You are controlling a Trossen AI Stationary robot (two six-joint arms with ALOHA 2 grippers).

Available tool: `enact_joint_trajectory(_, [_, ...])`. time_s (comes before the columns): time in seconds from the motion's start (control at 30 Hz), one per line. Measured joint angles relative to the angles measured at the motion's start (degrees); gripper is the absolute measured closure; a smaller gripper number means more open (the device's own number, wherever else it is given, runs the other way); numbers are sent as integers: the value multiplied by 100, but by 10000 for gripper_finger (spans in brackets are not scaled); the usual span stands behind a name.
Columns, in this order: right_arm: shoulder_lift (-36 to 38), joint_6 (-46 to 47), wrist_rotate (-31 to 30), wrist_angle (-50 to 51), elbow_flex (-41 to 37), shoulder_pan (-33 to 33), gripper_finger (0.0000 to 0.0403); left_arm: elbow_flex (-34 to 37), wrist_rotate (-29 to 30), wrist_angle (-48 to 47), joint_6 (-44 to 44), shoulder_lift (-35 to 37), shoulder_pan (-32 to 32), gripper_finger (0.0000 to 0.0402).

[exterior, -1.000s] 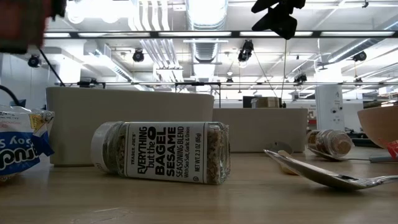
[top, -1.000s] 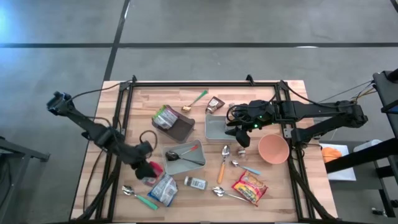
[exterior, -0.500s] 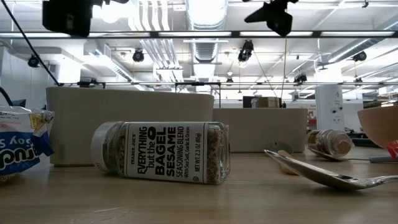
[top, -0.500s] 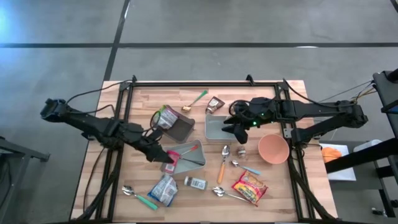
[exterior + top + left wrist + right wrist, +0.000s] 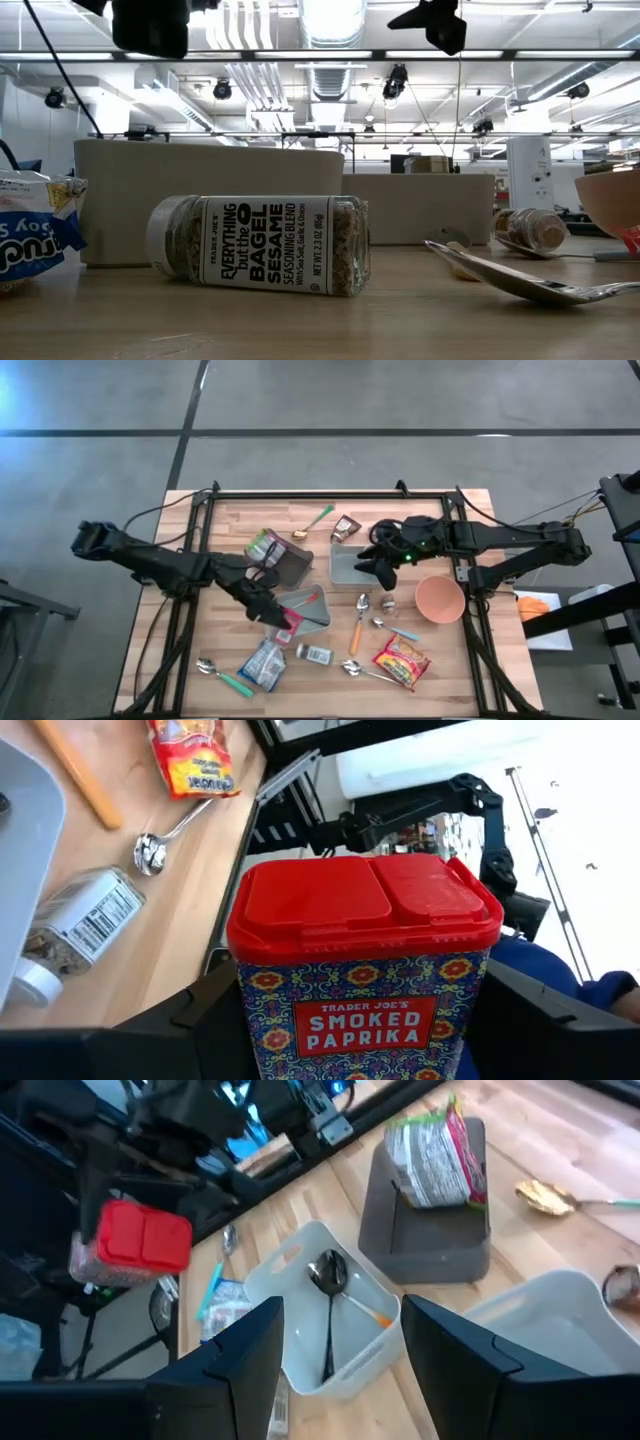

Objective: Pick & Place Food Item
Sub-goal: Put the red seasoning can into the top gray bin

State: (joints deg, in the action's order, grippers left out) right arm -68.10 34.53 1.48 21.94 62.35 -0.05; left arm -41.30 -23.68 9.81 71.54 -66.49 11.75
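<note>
A smoked paprika tin point(image 5: 365, 970) with a red lid and a patterned blue label hangs in my left gripper point(image 5: 278, 614), which is shut on it. In the high view its red lid point(image 5: 288, 617) shows over the near-left part of a grey tray point(image 5: 312, 622) that holds a spoon. The lid also shows in the right wrist view point(image 5: 143, 1240). My right gripper point(image 5: 372, 568) hovers open over a light tray point(image 5: 345, 572) at the table's middle, with nothing between its fingers. My left gripper pinches the tin's two opposite side walls point(image 5: 248, 1020) between its fingers point(image 5: 205, 1025), beside the red lid. The fingers come from the table's left side, slanting slightly down. The tin hangs clear of the table and tray, lying on its side with the lid end sideways.
A bagel sesame jar point(image 5: 314, 654) lies on its side near the front. A dark tray point(image 5: 290, 568) with a green packet point(image 5: 265, 547), a pink bowl point(image 5: 440, 598), a red-yellow packet point(image 5: 402, 662), a blue-white bag point(image 5: 262, 665) and several spoons lie about.
My left gripper has carried the tin toward the table's right edge and a little up, from the near-left area to over the grey tray. It has tipped from pointing steeply down toward level, and it stays shut on the tin.
</note>
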Motion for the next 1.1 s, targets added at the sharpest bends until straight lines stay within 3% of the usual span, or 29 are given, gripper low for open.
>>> enact_joint_trajectory(0.3, [-50, -211, 28, -1063, 0, 4, 203, -6, -195, 579, -88, -11, -308, 124])
enact_joint_trajectory(0.63, [-367, -898, 666, -1983, 0, 15, 203, -30, -773, 837, -86, -10, -739, 124])
enact_joint_trajectory(0.9, [-1040, -1145, 2248, -3614, 2, -11, 193, -473, -1326, 670, -282, -12, -1012, 124])
enact_joint_trajectory(1.1, [-1490, -981, 2997, -4606, 2, -22, 128, -675, -1547, 553, -364, -12, -1034, 124])
